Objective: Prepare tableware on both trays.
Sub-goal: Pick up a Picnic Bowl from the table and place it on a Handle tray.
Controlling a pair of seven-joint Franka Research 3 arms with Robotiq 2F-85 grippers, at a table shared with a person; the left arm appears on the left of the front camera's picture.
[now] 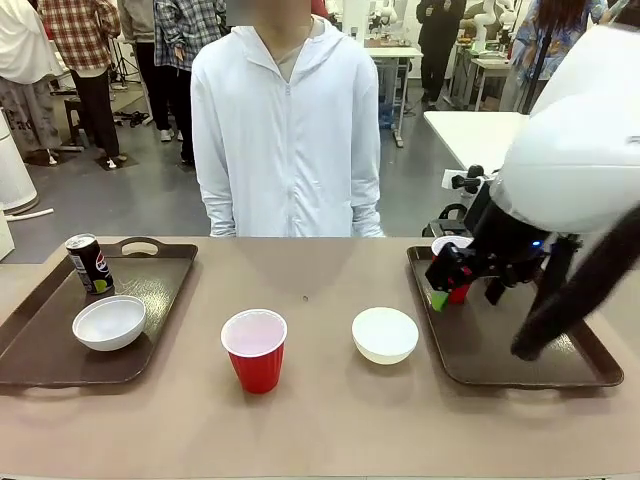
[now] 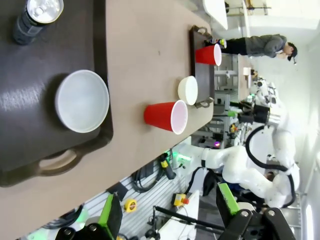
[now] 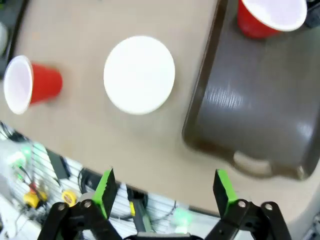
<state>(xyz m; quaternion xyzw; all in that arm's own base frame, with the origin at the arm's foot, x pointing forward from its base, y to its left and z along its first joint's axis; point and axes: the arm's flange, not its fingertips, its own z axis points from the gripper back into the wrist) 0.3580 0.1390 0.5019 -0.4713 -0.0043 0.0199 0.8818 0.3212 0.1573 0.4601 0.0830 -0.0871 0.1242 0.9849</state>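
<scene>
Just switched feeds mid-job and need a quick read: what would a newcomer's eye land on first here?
A red plastic cup with a white inside and a small round white bowl stand loose on the tabletop between two dark brown rectangular plastic trays. The left tray holds a slim black drink can and another white bowl; the right gripper hangs open over the right tray, which holds a second red cup.

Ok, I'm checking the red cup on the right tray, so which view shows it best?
The left wrist view: the red cup shows whole, though small and far off. In the front view the right end effector hides most of it; the right wrist view cuts it off at the top edge.
</scene>
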